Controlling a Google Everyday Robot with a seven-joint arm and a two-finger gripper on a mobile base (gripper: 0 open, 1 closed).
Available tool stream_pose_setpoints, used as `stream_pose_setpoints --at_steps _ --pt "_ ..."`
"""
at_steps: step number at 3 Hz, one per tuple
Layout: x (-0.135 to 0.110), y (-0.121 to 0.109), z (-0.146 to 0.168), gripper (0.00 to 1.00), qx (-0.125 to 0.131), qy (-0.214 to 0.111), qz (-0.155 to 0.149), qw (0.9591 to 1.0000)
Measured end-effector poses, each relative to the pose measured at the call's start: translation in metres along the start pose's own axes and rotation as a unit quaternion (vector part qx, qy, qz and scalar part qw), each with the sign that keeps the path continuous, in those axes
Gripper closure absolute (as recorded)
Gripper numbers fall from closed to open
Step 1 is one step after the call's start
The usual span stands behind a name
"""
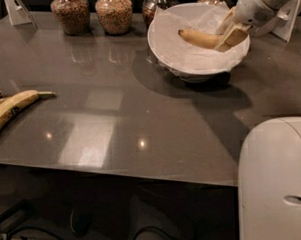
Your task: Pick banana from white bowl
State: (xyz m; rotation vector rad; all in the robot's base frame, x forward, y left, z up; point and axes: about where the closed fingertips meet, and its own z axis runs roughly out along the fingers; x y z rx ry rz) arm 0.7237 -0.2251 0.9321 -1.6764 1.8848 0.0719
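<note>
Camera view: a dark grey, glossy desk (pixel 139 102) fills most of the scene. The white bowl (pixel 155 49) stands at the far right of the desk and is lined with crinkled white paper (pixel 187 55).

The arm enters from the upper right corner. Its end effector (pixel 222 39) sits over the right half of the bowl. The two tan fingers (pixel 233 37) are closed onto the right end of the banana (pixel 199 38), one on each side.

The banana is inside the outline of the bowl and runs nearly level, with its dark tip pointing left. Whether its underside touches the paper cannot be told.

Behind the bowl, along the far edge of the desk, stand glass jars (pixel 114 12) of brown grains. A white card stand (pixel 18 10) is at the far left corner.

Larger yellow bananas (pixel 10 108) lie at the left edge, well apart from the bowl. The robot's white body (pixel 278 181) covers the lower right corner.
</note>
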Motion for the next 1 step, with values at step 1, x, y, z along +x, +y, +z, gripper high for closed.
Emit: stream_pose_setpoints --at_steps 1 --pt "-0.0136 0.0136 -0.0420 1.00 0.015 -0.056 0.015 0.9982"
